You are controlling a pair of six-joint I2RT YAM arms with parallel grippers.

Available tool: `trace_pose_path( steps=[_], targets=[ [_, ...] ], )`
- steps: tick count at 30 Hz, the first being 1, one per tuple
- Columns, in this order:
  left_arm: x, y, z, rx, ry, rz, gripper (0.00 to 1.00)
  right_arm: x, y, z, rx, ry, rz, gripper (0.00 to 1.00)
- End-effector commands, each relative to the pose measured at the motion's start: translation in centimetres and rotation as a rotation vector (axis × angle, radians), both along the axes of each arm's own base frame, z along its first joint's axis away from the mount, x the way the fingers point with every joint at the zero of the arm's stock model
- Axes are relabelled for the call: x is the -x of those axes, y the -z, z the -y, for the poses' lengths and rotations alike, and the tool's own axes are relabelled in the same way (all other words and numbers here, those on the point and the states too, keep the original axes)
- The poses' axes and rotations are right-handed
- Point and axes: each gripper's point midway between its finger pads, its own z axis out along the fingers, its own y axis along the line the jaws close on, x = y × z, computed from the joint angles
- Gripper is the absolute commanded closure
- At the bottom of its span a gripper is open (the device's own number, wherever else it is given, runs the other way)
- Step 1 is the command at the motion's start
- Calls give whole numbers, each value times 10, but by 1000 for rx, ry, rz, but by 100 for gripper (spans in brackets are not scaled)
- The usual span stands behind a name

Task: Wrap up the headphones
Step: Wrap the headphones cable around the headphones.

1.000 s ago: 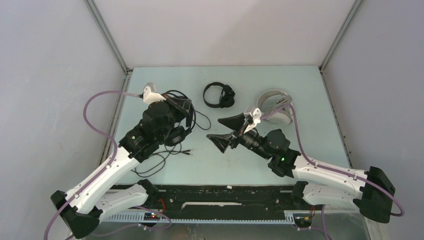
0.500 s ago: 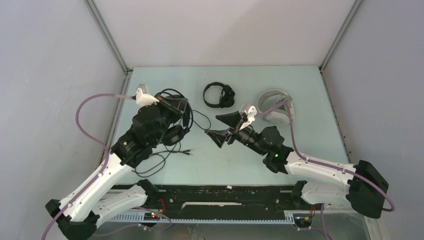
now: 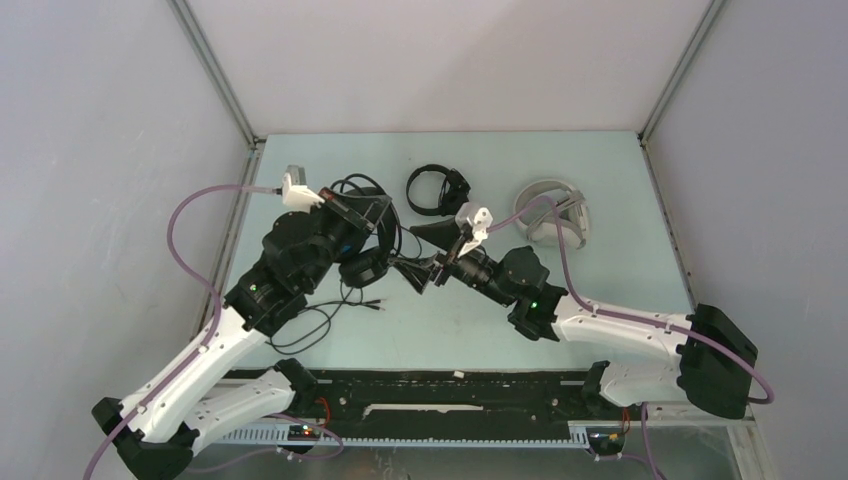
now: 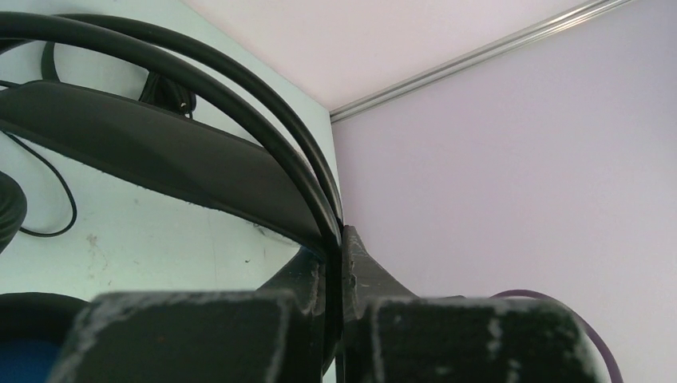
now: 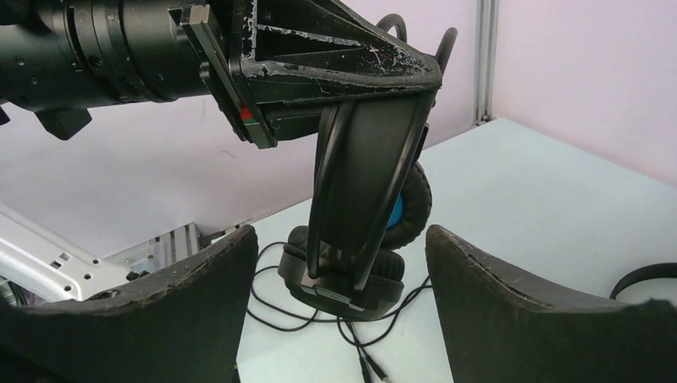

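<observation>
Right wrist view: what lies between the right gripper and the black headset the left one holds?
Only bare table and the headset's thin cable trailing toward the right gripper; nothing else in the gap. The right wrist view shows it.

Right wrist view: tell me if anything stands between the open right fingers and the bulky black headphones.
Nothing visible does. The right fingers frame the bulky black headphones, gripped at the headband by the left fingers; only their own cable trails on the table below.
</observation>
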Motion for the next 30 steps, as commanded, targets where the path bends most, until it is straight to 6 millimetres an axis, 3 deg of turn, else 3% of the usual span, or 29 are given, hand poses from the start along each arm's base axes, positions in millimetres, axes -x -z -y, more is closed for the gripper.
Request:
trace_pose_path(
  steps=[1, 4, 7, 8, 12, 14, 17, 22, 27, 30],
  targets=[
    [4, -33, 2, 53, 21, 102, 100, 2, -24, -5, -16, -9, 92, 21],
    [8, -40, 9, 30, 70, 140, 100, 0, -20, -2, 19, -11, 109, 21],
    [24, -49, 23, -70, 203, 214, 100, -8, -17, 14, 49, -41, 79, 23],
    [30, -44, 24, -117, 240, 203, 100, -13, -15, 22, 60, -35, 68, 24],
    [38, -40, 3, -163, 190, 188, 100, -21, -16, 57, 56, -5, 64, 21],
    [38, -43, -7, -150, 144, 208, 100, -16, -22, 63, 34, -10, 71, 21],
    [38, -51, -16, -101, 97, 240, 100, -7, -29, 56, -11, -37, 58, 22],
    [40, -63, -30, 92, 18, 239, 100, -30, -35, 46, -60, 206, -36, 25],
    [36, -58, -32, 160, -4, 212, 98, -7, -51, 13, -39, 92, 33, 27],
    [33, -58, -28, 155, -3, 193, 100, 3, -56, 5, -45, 42, 64, 26]
  ],
)
